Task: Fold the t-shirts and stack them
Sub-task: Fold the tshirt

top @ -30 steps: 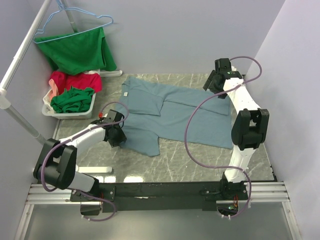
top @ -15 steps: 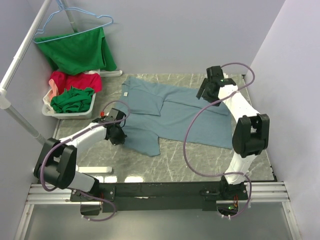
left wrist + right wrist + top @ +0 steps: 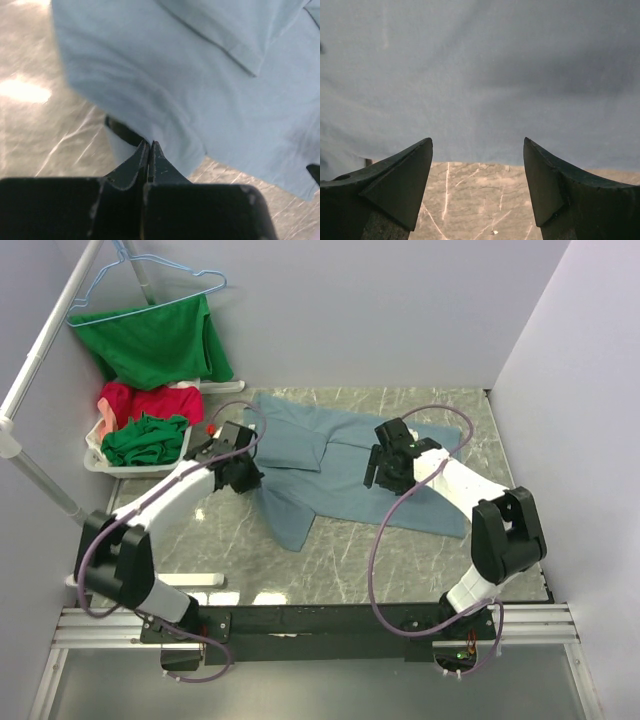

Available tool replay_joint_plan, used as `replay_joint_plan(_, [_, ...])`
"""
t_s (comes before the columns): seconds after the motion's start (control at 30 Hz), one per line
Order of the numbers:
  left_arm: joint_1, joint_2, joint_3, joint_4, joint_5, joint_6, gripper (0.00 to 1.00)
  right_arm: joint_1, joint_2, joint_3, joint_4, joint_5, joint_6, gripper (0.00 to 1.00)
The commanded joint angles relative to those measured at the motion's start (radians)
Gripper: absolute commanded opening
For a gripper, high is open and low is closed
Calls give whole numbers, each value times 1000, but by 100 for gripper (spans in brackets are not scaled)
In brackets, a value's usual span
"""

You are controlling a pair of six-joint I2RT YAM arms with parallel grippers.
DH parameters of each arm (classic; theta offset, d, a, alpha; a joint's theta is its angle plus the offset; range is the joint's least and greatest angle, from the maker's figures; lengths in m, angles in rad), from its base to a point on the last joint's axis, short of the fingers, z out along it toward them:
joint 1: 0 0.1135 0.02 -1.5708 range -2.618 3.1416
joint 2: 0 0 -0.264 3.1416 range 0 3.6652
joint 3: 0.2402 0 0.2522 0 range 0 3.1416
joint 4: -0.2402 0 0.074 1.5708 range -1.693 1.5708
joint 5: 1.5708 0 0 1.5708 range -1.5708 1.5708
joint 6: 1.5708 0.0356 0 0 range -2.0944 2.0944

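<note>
A dusty grey-blue t-shirt [image 3: 340, 475] lies spread on the marble table, its near-left part drawn up into a fold. My left gripper [image 3: 246, 478] is at the shirt's left edge, jaws shut on the cloth. In the left wrist view the closed gripper [image 3: 149, 146] pinches the blue t-shirt [image 3: 200, 75], which hangs over the tips. My right gripper [image 3: 379, 471] hovers over the shirt's middle. In the right wrist view that gripper [image 3: 477, 147] is open and empty, the t-shirt's hem [image 3: 480, 80] just ahead of it, with bare marble [image 3: 480, 200] between the fingers.
A white basket [image 3: 98, 462] at the far left holds a red t-shirt [image 3: 135, 400] and a dark green t-shirt [image 3: 145, 440]. Another green shirt [image 3: 155, 340] hangs on a blue hanger from a white rack behind it. Walls close in the back and right.
The left gripper shut on the shirt's left edge and carried it away from the near edge, bunching that side. The right arm swung from the far right corner to over the shirt's middle.
</note>
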Motion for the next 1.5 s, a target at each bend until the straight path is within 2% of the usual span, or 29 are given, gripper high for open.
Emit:
replay_joint_plan(0.0, [-5, 140, 119, 64, 55, 47, 1, 3, -76, -6, 64, -6, 18, 79])
replay_joint_plan(0.1, [-8, 258, 203, 70, 75, 62, 1, 3, -70, -1, 54, -3, 15, 79])
replay_joint_plan(0.3, [-25, 427, 274, 104, 144, 85, 1, 5, -60, -3, 57, -16, 13, 79])
replay_joint_plan(0.57, [-70, 505, 282, 208, 187, 142, 4, 31, -41, -1, 64, -36, 19, 79])
replay_joint_plan(0.73, [-88, 476, 265, 259, 196, 222, 10, 49, -26, 6, 56, -30, 19, 79])
replay_joint_plan(0.87, [-88, 435, 280, 193, 112, 236, 15, 60, -24, 2, 62, -33, 24, 79])
replay_joint_plan(1.07, [-90, 279, 184, 188, -15, 254, 24, 77, -12, 8, 65, -33, 29, 79])
replay_joint_plan(1.23, [-90, 165, 118, 199, -89, 228, 32, 89, 5, 20, 59, -29, 27, 79])
replay_joint_plan(1.47, [-88, 108, -20, 199, -143, 146, 33, 100, 13, 23, 54, -26, 29, 79])
